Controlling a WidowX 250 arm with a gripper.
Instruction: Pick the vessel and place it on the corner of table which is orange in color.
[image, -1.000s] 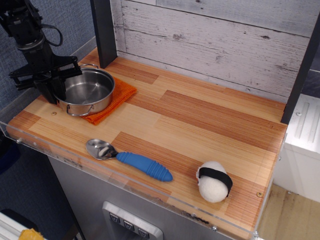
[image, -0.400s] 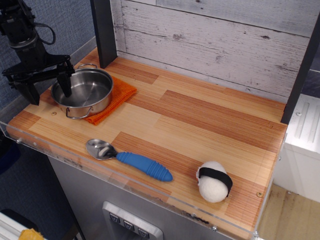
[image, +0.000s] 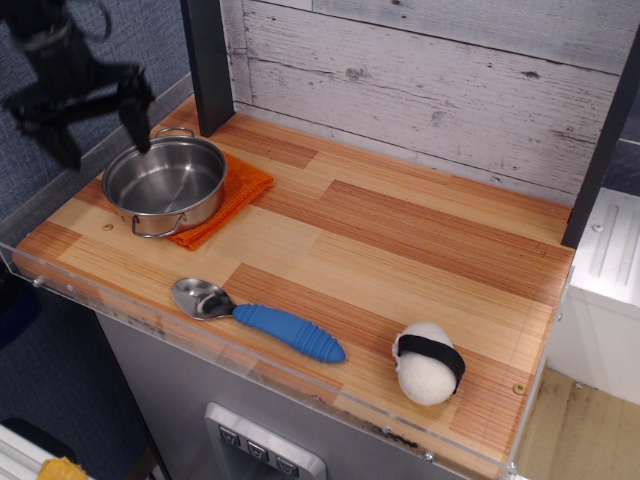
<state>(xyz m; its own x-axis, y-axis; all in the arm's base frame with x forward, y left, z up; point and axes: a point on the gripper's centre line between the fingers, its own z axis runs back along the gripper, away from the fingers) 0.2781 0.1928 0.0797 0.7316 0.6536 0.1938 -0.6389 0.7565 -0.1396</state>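
Since a second ago the jaws (image: 92, 122) have let go of the vessel (image: 165, 184) and risen: then they straddled its near-left wall, now they hang spread wide above its left rim, touching nothing and blurred in the one view. Below and just to the right of the jaws, the vessel sits upright on the orange cloth (image: 228, 198), which shows only along the pot's right and front edges; the left part of its base seems to overhang onto the bare bench (image: 400, 250). I judge the placement done and the step in hand a clean retreat. To do that well, the arm should go on straight up with the jaws held apart, so neither finger clips the rim or the wire loop handles, and only then swing away. Well off to the lower right of the jaws lie the blue-handled spoon (image: 262, 318) and a white ball with a black band (image: 428, 362), neither part of this job.
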